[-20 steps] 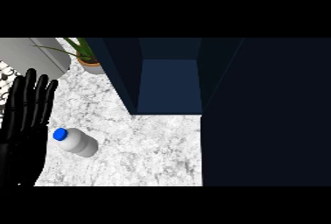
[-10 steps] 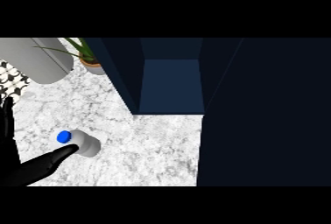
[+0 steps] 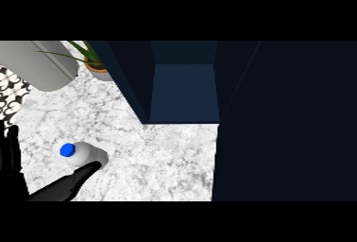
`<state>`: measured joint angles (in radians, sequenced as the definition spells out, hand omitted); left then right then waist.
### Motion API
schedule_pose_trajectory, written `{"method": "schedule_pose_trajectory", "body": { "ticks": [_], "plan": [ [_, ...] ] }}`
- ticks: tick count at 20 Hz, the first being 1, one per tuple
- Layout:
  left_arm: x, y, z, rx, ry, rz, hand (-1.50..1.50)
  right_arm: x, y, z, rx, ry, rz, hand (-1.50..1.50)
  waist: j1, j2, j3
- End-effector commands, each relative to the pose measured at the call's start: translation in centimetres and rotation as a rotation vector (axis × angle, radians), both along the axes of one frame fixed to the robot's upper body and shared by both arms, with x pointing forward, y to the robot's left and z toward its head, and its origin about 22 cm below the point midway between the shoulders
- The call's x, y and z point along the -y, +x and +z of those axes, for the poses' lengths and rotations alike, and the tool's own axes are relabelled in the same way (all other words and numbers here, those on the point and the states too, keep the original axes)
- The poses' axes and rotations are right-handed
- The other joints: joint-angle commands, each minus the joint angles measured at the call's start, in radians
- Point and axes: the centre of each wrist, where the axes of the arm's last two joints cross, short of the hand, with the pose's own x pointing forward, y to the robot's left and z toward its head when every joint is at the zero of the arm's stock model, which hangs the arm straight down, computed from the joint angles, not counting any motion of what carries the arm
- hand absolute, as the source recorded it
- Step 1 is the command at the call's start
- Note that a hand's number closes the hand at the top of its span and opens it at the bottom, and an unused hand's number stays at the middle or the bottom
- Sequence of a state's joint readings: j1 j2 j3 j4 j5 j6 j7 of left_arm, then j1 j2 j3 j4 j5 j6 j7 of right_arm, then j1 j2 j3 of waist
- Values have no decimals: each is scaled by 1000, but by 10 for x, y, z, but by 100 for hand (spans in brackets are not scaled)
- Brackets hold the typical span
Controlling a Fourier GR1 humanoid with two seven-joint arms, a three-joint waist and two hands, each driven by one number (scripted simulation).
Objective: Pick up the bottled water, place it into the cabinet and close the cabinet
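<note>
The water bottle (image 3: 87, 155) stands on the marble counter (image 3: 160, 160) at the left, white with a blue cap (image 3: 67, 150). My left hand (image 3: 59, 186) comes in from the lower left corner. Its thumb stretches up and right, and its tip touches the bottle's near side. Its straight fingers (image 3: 10, 156) stand along the left edge, apart from the bottle. The hand is open and holds nothing. The dark blue cabinet (image 3: 185, 90) stands open at the top middle. My right hand does not show.
The cabinet's dark door or side panel (image 3: 286, 123) fills the right of the view. A potted plant (image 3: 96, 70) stands beside the cabinet's left wall. A grey rounded object (image 3: 42, 64) and a black-and-white patterned thing (image 3: 10, 92) sit at the far left.
My left hand has sunk toward the lower left corner from its upright pose beside the bottle, and its thumb now reaches the bottle. The bottle has stayed in place.
</note>
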<state>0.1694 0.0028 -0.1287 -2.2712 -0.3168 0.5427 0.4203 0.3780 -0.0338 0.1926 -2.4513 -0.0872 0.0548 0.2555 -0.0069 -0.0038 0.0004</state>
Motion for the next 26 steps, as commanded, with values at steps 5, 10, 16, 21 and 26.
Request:
{"method": "schedule_pose_trajectory", "body": {
  "ticks": [5, 10, 16, 21, 26],
  "plan": [
    [23, -10, 1, -53, 0, 61, -150, -9, -46, 15, -21, 7, -5, -150, -4, 0, 0],
    [18, -10, -22, -70, 30, 112, -150, 3, -53, 10, -5, 3, 2, -150, -5, -1, 0],
    [6, 0, -45, -104, 16, 173, -150, -2, -53, 7, -10, 1, -13, -150, -1, 2, -1],
    [-13, 4, -90, -165, 12, 212, -150, 0, -67, 2, -18, -10, 20, -150, -12, -2, -2],
    [-28, 9, -115, -165, -42, 194, -150, 7, -62, 0, 7, -31, -5, -150, -2, 1, -2]
  ]
}}
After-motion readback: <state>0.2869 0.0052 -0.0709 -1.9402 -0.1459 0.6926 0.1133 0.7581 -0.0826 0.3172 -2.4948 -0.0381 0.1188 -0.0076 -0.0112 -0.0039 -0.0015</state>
